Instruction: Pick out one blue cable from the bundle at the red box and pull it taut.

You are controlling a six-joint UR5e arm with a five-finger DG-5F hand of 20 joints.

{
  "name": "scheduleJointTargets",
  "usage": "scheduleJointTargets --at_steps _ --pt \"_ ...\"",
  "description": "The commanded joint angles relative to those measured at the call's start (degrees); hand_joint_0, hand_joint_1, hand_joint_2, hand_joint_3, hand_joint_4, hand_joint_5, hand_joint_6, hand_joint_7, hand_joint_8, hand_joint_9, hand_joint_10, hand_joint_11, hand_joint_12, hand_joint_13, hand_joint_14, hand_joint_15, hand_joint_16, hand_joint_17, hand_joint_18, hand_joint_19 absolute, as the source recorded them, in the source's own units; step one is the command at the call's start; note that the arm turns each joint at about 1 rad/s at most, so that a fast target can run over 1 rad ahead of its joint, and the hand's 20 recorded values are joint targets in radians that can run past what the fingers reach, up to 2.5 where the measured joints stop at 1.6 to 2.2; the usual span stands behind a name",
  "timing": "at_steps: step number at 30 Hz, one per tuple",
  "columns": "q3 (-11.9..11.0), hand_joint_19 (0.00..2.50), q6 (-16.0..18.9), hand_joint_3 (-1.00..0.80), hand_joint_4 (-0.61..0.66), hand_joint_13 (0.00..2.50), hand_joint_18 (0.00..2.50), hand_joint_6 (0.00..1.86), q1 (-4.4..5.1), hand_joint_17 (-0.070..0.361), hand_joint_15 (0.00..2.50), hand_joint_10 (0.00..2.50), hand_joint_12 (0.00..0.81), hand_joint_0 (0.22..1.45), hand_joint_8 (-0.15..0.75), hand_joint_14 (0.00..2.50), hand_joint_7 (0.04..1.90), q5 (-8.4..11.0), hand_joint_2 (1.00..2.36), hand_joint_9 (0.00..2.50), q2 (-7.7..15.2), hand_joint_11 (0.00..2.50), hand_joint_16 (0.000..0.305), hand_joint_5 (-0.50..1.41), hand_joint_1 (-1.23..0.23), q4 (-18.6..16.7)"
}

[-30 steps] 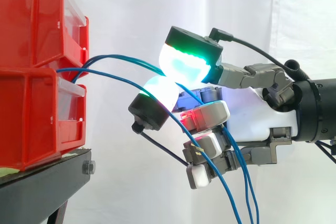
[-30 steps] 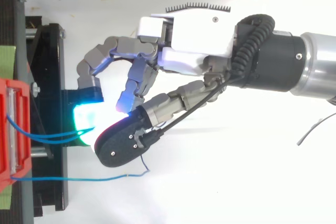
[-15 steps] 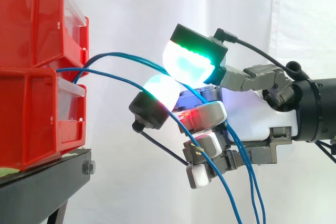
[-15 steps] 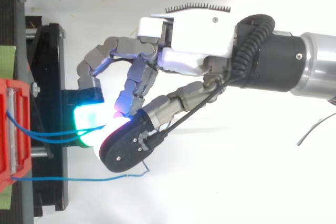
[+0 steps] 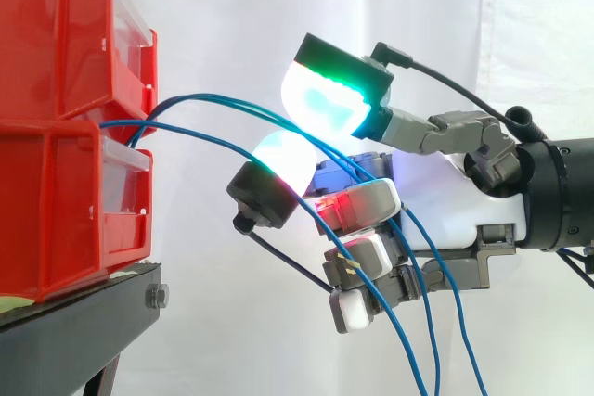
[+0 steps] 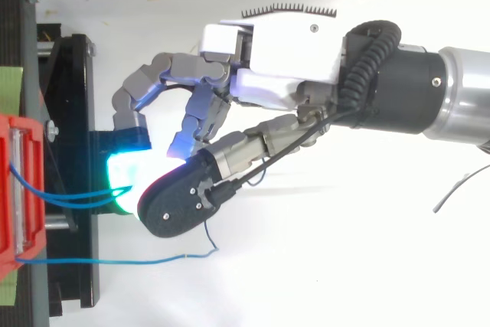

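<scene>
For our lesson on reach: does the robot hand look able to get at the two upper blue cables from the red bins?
Probably yes: the blue cables run between the robot hand's glowing pads, which seem to pinch them. Nothing stands between it and the red bins.

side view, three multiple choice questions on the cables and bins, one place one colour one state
1. Where do the blue cables leave the red bins? A) over the top bin B) at the gap between the two bins C) under the stand
2. What colour is the stand under the bins? A) black B) white C) red
3. How do the cables run from the bins to the hand? A) straight and taut B) in curves, slack C) coiled in a loop

1 B, they start where the upper bin sits on the lower.
2 A, the frame below the bins is black.
3 B, they arch up, then droop past the hand.
</scene>
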State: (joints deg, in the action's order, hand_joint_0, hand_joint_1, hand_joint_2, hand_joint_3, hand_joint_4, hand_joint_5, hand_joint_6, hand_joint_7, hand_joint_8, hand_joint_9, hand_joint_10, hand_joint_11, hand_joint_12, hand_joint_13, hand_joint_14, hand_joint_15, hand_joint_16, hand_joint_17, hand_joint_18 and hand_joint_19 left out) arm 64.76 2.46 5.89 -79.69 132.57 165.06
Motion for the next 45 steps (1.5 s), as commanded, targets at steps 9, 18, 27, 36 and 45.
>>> scheduleJointTargets --at_steps 9,18,27,36,45 --pt "-0.07 0.65 0.0 -0.43 0.01 1.16 0.95 0.92 0.0 0.101 0.87 0.04 0.371 0.62 0.267 0.03 1.07 -0.02 1.01 1.31 -0.03 1.3 0.045 -0.1 -0.76 0.0" --pt "-0.07 0.63 0.0 -0.28 -0.03 1.16 0.94 0.94 0.0 0.098 0.87 0.04 0.364 0.74 0.26 0.03 1.18 -0.02 1.02 1.29 -0.03 1.3 0.044 -0.11 -0.91 0.0" --pt "0.02 0.59 0.0 -0.5 -0.15 1.13 0.93 0.96 0.0 0.094 0.83 0.04 0.352 0.76 0.238 0.03 1.22 0.06 1.0 1.28 0.06 1.27 0.042 -0.12 -0.91 0.0" --pt "0.02 0.6 0.0 -0.5 -0.02 1.12 0.94 0.95 0.0 0.102 0.81 0.04 0.371 0.54 0.266 0.03 0.95 0.06 1.0 1.31 0.06 1.26 0.045 -0.1 -0.85 0.0" --pt "0.02 0.6 0.0 -0.5 0.03 1.13 0.96 0.92 0.0 0.114 0.8 0.03 0.396 0.49 0.292 0.03 0.97 0.06 1.0 1.32 0.06 1.22 0.051 -0.09 -0.64 0.0"
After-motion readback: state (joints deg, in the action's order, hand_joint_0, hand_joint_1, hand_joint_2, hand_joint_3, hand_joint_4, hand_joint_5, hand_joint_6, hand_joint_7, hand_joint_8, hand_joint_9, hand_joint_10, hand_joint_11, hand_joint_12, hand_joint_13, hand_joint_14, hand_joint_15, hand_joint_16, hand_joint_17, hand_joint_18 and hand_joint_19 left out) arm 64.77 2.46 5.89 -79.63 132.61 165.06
